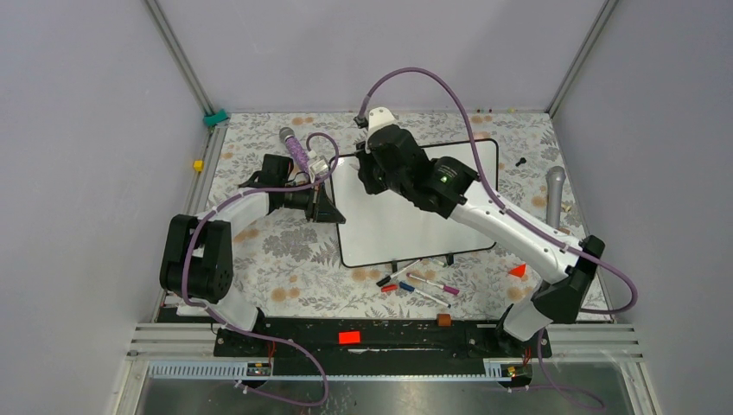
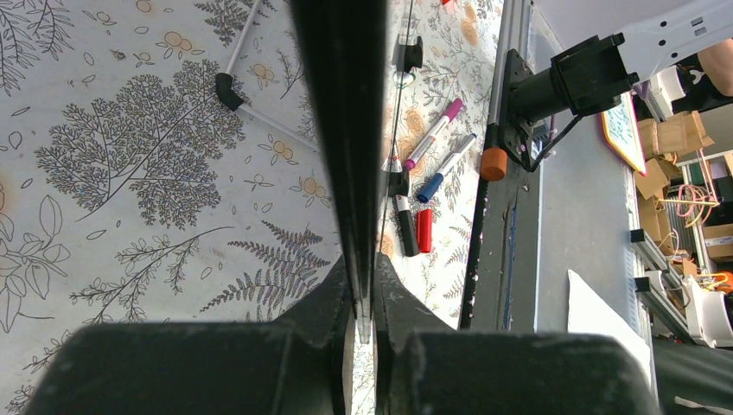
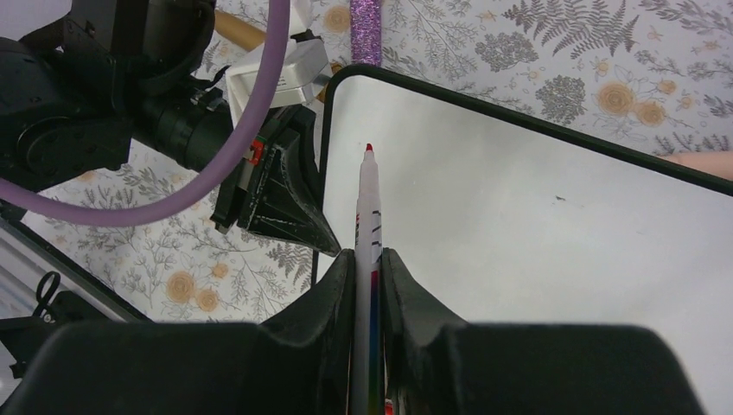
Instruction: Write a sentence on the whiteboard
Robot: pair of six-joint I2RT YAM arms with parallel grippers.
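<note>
The whiteboard [image 1: 398,226] lies in the middle of the table, its face blank; no red sentence shows on it. My left gripper [image 1: 332,207] is shut on the board's left rim, which the left wrist view shows edge-on [image 2: 341,130] running between the jaws [image 2: 366,290]. My right gripper [image 1: 367,169] is over the board's far left corner, shut on a white marker with a red tip [image 3: 369,199]. In the right wrist view [image 3: 369,264] the tip points at the white surface [image 3: 536,233] near that corner; I cannot tell whether it touches.
Several loose markers [image 1: 419,284] lie at the board's near edge, also in the left wrist view [image 2: 432,134]. A purple glitter microphone [image 1: 295,147] lies far left, a grey one [image 1: 554,194] at right. A red wedge [image 1: 518,271] sits near the right arm.
</note>
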